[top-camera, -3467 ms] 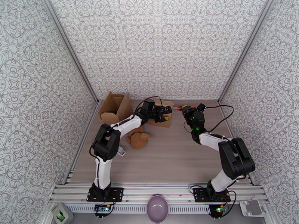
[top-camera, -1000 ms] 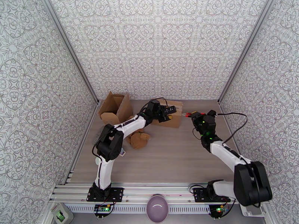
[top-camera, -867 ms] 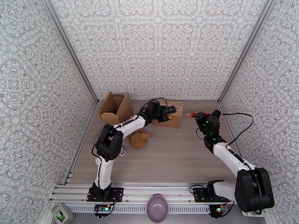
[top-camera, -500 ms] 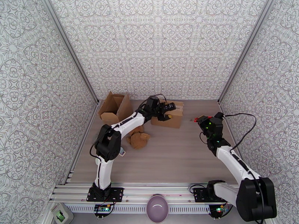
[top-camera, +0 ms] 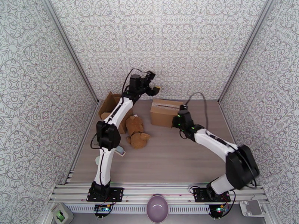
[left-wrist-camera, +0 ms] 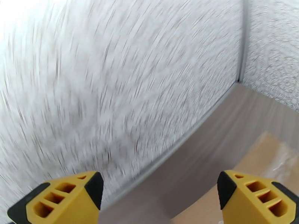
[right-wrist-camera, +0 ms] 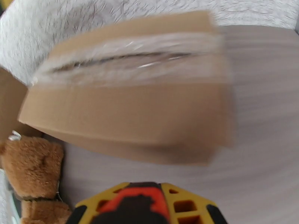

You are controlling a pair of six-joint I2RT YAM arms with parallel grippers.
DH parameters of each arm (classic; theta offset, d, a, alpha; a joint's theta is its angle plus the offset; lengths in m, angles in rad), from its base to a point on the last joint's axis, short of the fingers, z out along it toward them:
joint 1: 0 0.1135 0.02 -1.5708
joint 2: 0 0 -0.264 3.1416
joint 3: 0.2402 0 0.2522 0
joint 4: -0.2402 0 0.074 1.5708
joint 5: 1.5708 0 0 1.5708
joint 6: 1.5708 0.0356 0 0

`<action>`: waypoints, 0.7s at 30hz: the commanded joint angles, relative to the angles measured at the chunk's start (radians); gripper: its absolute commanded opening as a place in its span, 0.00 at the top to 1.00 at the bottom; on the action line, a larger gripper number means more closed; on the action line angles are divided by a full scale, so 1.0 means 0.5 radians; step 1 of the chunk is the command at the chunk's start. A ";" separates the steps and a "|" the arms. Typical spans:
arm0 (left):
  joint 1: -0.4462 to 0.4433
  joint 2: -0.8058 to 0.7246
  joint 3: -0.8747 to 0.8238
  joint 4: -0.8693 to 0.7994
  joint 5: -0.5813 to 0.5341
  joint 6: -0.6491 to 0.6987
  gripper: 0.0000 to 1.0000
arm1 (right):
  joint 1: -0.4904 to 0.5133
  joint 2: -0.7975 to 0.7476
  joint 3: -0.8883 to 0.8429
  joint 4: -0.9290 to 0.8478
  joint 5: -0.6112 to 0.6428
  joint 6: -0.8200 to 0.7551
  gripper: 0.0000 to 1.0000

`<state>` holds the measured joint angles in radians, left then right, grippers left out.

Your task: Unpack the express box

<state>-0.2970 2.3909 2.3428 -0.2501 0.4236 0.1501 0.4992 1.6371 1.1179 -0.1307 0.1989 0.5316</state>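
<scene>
The left arm has risen off the express box [top-camera: 166, 113] and now reaches high toward the back wall [top-camera: 160, 53]. The right arm has swung in from the right side of the worktop [top-camera: 179, 157] to the box's near right corner.

At far left an open carton [top-camera: 113, 106] stands against the side wall with its flaps up. The left end effector [top-camera: 151, 85] hangs above and behind it, close to the back wall. In the wrist view its yellow fingers [left-wrist-camera: 63, 200] are spread wide with nothing between them.

A brown teddy bear [top-camera: 136, 131] lies on the worktop just in front of the carton.

To its right the express box sits toward the back of the worktop, near the middle, closed and flat on its base. It is plain brown cardboard with clear glossy tape [right-wrist-camera: 130, 53] along the top seam, where a dark line runs. The picture is too blurred to tell whether the tape is cut.

The right end effector [top-camera: 175, 123] sits just beside the box's near face, pinching an orange-and-black object [right-wrist-camera: 129, 196] of a kind I cannot tell.
</scene>
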 commanded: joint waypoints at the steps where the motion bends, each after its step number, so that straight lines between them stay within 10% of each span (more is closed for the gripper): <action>1: 0.002 0.165 0.156 -0.147 0.241 -0.262 0.12 | -0.002 0.157 0.241 -0.051 0.021 -0.110 1.00; 8: -0.020 0.161 0.093 -0.251 0.666 -0.272 0.12 | -0.051 0.367 0.485 -0.108 0.063 -0.159 1.00; 21: -0.188 -0.725 -1.239 -0.175 0.829 -0.068 0.14 | -0.445 0.377 0.615 -0.236 0.102 -0.454 1.00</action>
<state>-0.3424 2.1288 1.7931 -0.2829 0.7918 0.0574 0.3061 1.8400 1.4109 -0.2432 0.2314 0.3794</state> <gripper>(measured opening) 0.854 0.201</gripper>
